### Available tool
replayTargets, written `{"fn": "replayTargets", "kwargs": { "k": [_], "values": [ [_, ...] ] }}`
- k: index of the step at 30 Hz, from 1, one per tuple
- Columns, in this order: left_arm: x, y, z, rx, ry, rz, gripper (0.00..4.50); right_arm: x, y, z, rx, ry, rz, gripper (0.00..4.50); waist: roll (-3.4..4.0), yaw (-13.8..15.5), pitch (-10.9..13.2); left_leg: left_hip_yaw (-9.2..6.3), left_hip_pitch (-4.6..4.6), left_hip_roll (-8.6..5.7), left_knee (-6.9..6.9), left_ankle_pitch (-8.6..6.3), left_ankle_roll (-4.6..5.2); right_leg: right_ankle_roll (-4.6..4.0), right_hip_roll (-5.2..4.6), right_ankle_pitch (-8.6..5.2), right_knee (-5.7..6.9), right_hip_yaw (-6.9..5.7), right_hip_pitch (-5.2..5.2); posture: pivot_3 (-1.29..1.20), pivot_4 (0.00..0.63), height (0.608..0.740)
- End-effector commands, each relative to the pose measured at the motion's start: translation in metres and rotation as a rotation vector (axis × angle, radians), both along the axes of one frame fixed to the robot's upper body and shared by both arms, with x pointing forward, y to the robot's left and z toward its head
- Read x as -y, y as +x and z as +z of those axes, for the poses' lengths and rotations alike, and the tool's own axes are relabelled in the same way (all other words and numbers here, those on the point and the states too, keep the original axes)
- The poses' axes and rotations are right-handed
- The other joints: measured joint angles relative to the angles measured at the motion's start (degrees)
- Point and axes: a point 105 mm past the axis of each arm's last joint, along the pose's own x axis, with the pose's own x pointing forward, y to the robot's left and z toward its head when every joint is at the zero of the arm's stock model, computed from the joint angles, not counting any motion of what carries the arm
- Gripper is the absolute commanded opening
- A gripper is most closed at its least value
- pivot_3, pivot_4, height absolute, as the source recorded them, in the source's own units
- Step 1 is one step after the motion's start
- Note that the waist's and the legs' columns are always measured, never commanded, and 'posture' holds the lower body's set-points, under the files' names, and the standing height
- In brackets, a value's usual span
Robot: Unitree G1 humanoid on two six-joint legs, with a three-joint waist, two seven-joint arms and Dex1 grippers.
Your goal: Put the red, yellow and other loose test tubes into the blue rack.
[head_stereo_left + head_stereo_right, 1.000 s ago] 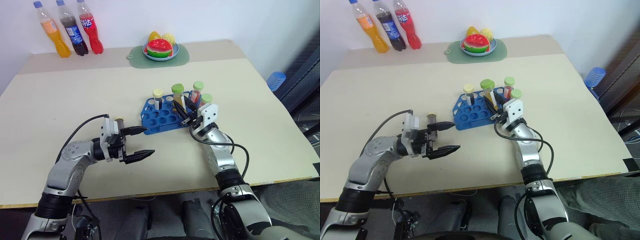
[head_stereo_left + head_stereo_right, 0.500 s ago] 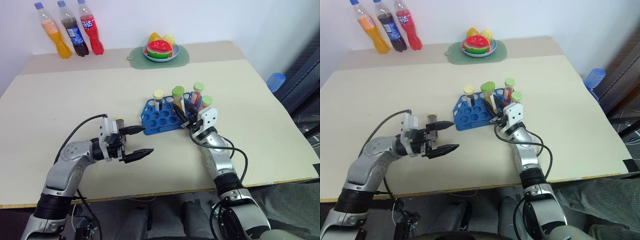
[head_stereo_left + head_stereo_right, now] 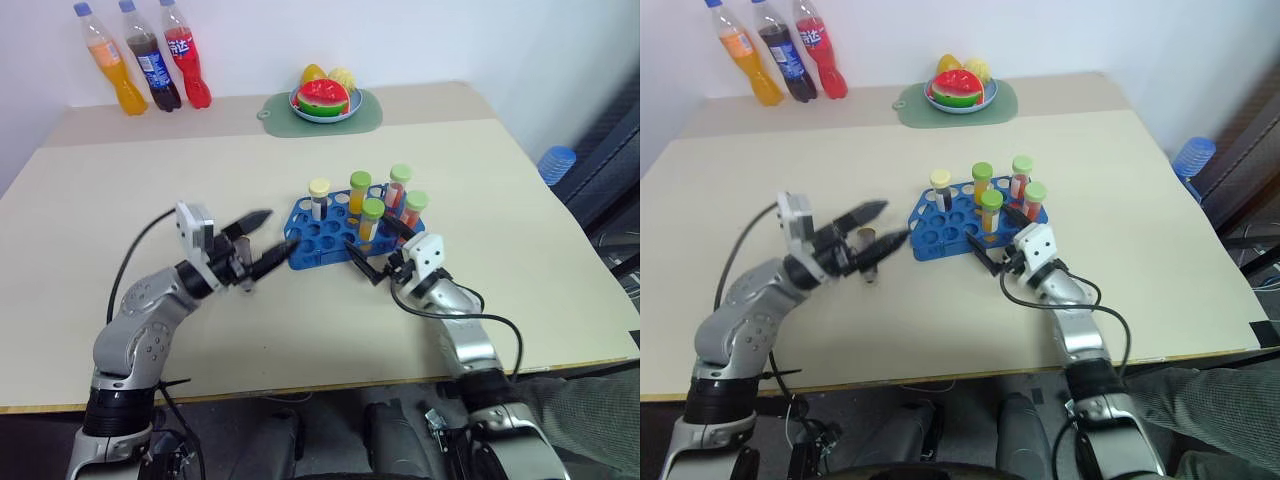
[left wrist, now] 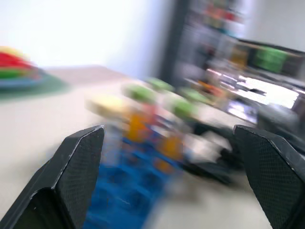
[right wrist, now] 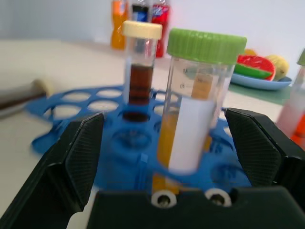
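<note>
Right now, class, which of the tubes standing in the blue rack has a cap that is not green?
The dark-brown tube at the blue rack's left end: its cap is cream, whereas the other upright tubes wear green caps.

Beige table [image 3: 150,160] standing against white wall [image 3: 400,40]; dark shelving showing at right edge [image 3: 610,170].

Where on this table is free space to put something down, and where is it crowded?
Free: the table between the soda bottles and the left gripper; the strip between the green mat and the blue rack; the stretch right of the rack to the table edge. Crowded: the rack's near side, with the right gripper and a loose tube close.
</note>
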Motion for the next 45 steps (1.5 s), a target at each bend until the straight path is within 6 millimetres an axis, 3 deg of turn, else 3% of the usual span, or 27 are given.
{"fn": "replayTargets", "kwargs": {
  "k": [1,4,5,7,9,15,21,28,43,45],
  "values": [
    [-0.019,0.005,0.009,-0.061,0.022,0.226,4.50,0.009,-0.014,0.012,-0.005,-0.025,0.017,4.44,-0.01,0.0,0.0,0.00,0.00,0.00,0.00,-0.01,-0.01,0.00,0.00,0.00,0.00,0.00,0.00,0.00,0.150,0.740],
    [-0.017,0.001,0.016,-0.157,-0.060,0.218,4.50,0.036,-0.032,0.003,-0.067,-0.084,-0.013,4.44,-0.03,0.2,0.0,0.00,-0.01,0.01,0.02,-0.05,0.03,0.01,0.01,-0.01,-0.01,0.00,0.01,0.00,0.150,0.740],
    [-0.023,0.006,0.008,-0.248,-0.039,0.280,4.50,0.046,-0.038,0.000,-0.083,-0.102,-0.029,4.44,-0.05,0.5,0.0,-0.01,-0.03,0.00,0.04,-0.05,0.04,0.01,0.00,-0.01,-0.01,-0.01,0.03,0.00,0.150,0.740],
    [-0.031,0.014,0.000,-0.397,-0.010,0.353,4.50,0.061,-0.046,0.005,-0.091,-0.116,-0.048,4.44,-0.11,1.1,0.1,-0.02,0.00,-0.02,0.13,-0.08,0.08,0.03,0.00,-0.01,-0.02,-0.01,0.11,0.00,0.150,0.740],
    [-0.030,0.019,0.005,-0.468,-0.050,0.369,4.50,0.067,-0.053,0.014,-0.080,-0.135,-0.026,4.44,-0.12,1.3,0.1,0.00,0.01,-0.02,0.16,-0.08,0.10,0.03,0.00,0.00,0.00,-0.01,0.13,0.00,0.150,0.740],
    [-0.022,0.036,0.009,-0.681,-0.103,0.432,4.50,0.056,-0.078,0.048,-0.049,-0.174,0.201,4.44,-0.33,1.4,0.1,0.02,0.02,0.00,0.16,0.00,-0.05,0.04,0.02,0.00,-0.01,-0.04,0.14,0.00,0.150,0.740],
    [-0.027,0.043,-0.009,-0.865,-0.173,0.555,4.50,0.053,-0.082,0.057,-0.053,-0.200,0.270,4.44,-0.57,1.4,0.3,0.03,0.02,0.01,0.16,0.03,-0.22,0.05,0.01,0.00,-0.09,-0.04,0.15,0.00,0.150,0.740],
    [-0.028,0.037,-0.024,-0.979,-0.125,0.597,4.50,0.047,-0.078,0.052,-0.051,-0.190,0.263,4.44,-0.67,1.8,0.3,0.02,0.00,0.00,0.22,0.05,-0.28,0.05,-0.03,0.00,-0.04,-0.03,0.12,0.00,0.150,0.740],
    [-0.002,0.046,-0.056,-1.284,-0.021,0.532,4.50,0.046,-0.090,0.050,-0.060,-0.203,0.264,4.44,-0.72,3.1,0.2,0.03,0.01,-0.04,0.24,0.08,-0.35,0.05,-0.06,0.01,0.04,0.00,0.07,0.00,0.150,0.740],
    [-0.002,0.048,-0.057,-1.290,0.010,0.521,3.95,0.047,-0.091,0.049,-0.062,-0.210,0.253,4.50,-0.71,3.1,0.2,0.04,0.01,-0.05,0.24,0.08,-0.35,0.05,-0.06,0.01,0.05,0.00,0.07,0.00,0.150,0.740]
  ]
}}
